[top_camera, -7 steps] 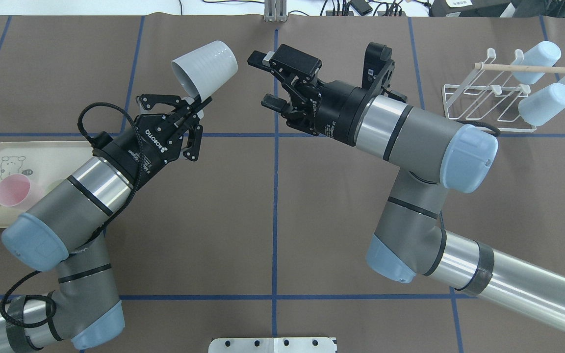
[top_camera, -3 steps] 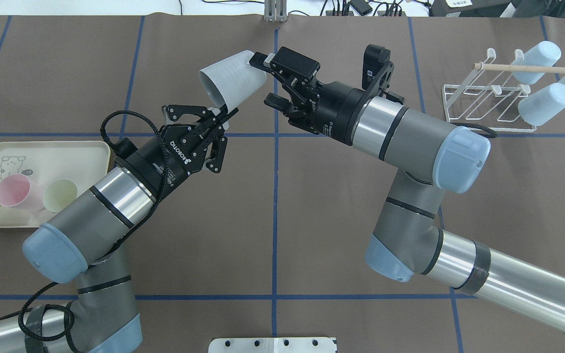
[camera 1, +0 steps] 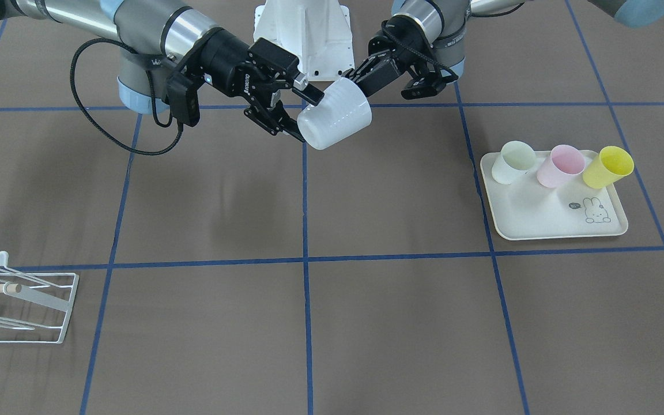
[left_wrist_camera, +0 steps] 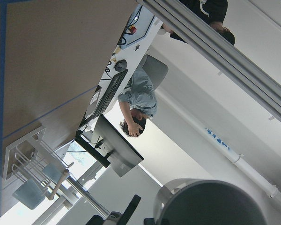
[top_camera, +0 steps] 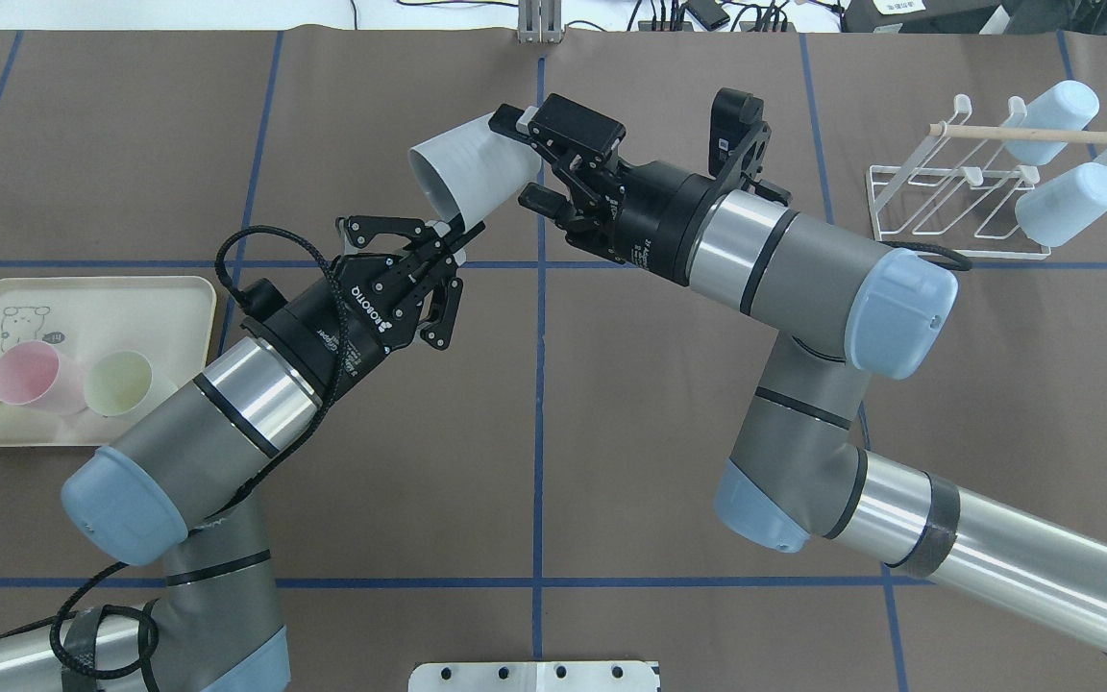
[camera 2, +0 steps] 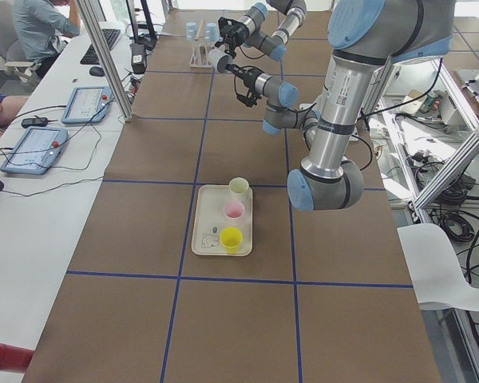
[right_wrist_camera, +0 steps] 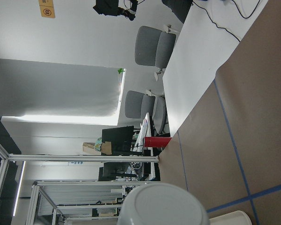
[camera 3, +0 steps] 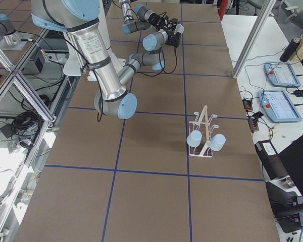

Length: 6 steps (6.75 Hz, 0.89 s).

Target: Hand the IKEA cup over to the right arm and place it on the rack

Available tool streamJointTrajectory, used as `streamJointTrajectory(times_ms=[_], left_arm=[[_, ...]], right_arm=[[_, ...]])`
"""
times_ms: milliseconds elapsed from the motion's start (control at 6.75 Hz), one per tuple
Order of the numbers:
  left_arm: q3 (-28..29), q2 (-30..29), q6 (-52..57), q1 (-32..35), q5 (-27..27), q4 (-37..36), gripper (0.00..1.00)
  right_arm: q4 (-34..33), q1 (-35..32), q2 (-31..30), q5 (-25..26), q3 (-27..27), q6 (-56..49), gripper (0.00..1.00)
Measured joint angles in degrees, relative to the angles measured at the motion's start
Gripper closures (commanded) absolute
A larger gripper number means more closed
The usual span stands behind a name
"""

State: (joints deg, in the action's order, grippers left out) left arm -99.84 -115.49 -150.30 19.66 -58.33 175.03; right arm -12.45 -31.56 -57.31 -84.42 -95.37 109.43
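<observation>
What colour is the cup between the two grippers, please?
The cup is white; the exterior front-facing view shows it best.

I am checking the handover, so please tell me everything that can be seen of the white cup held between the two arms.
The white tapered cup, plastic-looking with faint rings on its wall, hangs in the air above the brown table, lying tilted. The left tool pinches its rim; its mouth faces that arm. The open right tool straddles its closed base; contact cannot be told.
</observation>
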Motion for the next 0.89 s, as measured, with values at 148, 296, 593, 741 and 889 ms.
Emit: streamJointTrajectory(times_ms=[148, 296, 593, 741, 889], left_arm=[[0.20, -0.59, 0.03, -0.54, 0.77, -0.08, 1.00], [0.52, -1.25, 0.07, -1.20, 1.71, -0.19, 1.00], [0.83, -1.89, 0.03, -1.66, 2.41, -0.27, 1.00], [0.85, -1.91, 0.01, -1.73, 2.48, -0.24, 1.00], [0.87, -1.85, 0.02, -1.85, 2.51, -0.20, 1.00]], right_arm=[[0.00, 0.08, 0.03, 0.02, -0.01, 0.00, 0.00], [0.06, 0.20, 0.06, 0.02, -0.02, -0.01, 0.00], [0.16, 0.57, 0.09, -0.03, -0.06, 0.05, 0.01], [0.21, 0.65, 0.09, -0.04, -0.07, 0.07, 0.01], [0.25, 0.68, 0.09, -0.03, -0.08, 0.08, 0.01]])
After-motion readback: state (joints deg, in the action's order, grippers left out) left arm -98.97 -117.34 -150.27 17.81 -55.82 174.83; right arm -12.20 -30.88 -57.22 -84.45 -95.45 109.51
